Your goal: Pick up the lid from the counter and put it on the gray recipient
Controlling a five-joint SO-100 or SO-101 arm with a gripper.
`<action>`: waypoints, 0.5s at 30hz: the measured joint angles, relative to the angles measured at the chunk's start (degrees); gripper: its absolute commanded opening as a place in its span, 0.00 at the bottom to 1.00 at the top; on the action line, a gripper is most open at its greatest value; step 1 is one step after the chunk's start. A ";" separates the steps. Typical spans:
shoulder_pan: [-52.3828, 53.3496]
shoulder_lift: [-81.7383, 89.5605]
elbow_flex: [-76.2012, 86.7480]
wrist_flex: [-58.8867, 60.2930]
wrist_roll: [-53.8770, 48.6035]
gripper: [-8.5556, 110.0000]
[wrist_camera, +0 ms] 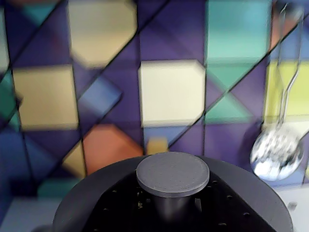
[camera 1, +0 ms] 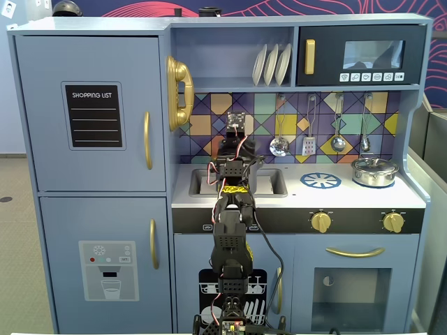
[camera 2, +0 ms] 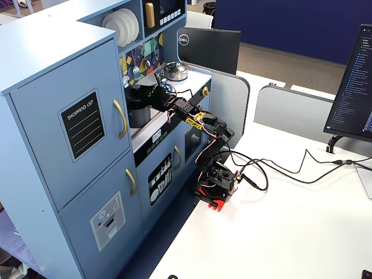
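lid: dark gray disc with centre knob, filling the bottom of the wrist view, backsplash tiles behind it

gripper: hidden by the lid; presumably carrying it, grasp not visible, so I cannot tell

gray recipient: dark pot by the sink, just under the arm's end in a fixed view

progress: likely lid lifted or just seated; release left

room: backsplash and hanging ladle near; silver pot well apart
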 measured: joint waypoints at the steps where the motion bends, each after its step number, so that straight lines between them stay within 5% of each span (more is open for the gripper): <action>1: 0.00 0.00 0.44 0.00 0.00 0.07; 15: 0.00 0.00 3.87 -2.64 0.00 0.07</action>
